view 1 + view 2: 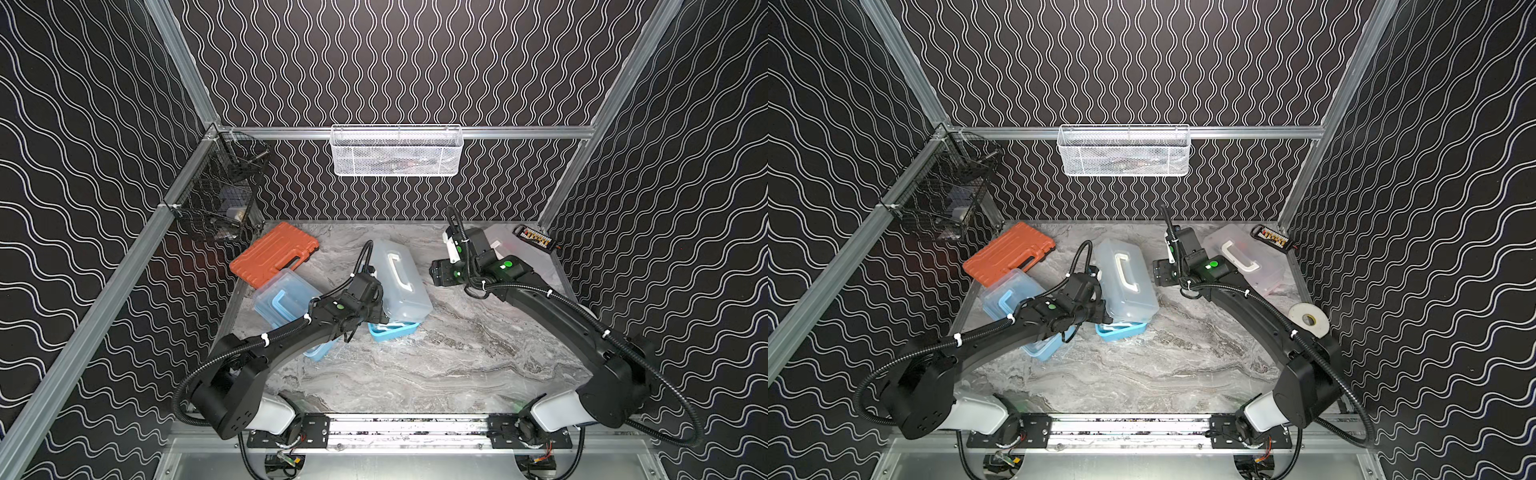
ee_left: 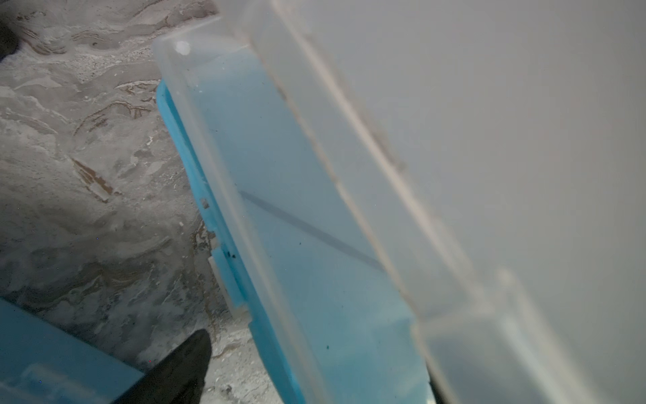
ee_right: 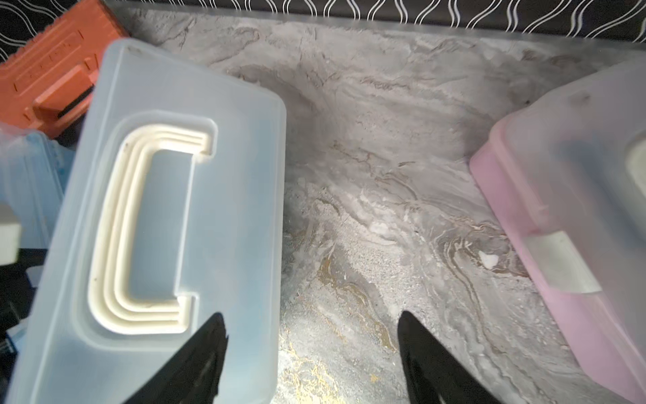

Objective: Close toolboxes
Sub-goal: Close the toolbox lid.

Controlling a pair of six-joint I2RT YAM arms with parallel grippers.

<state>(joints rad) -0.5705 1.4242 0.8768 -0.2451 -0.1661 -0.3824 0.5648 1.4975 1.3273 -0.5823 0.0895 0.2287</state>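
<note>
Jaws parted on left gripper [image 1: 374,311] and right gripper [image 3: 311,328], clamping nothing; middle toolbox [image 1: 399,278] mid-table, lid [image 3: 209,196] askew over blue base [image 1: 395,332]; pressed off-centre, likely to wedge crooked or skid toward pink toolbox [image 3: 566,196]

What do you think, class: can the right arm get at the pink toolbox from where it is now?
Probably yes. The right gripper hangs open and empty over bare table. The pink toolbox sits close beside it, and nothing lies between them.
</note>
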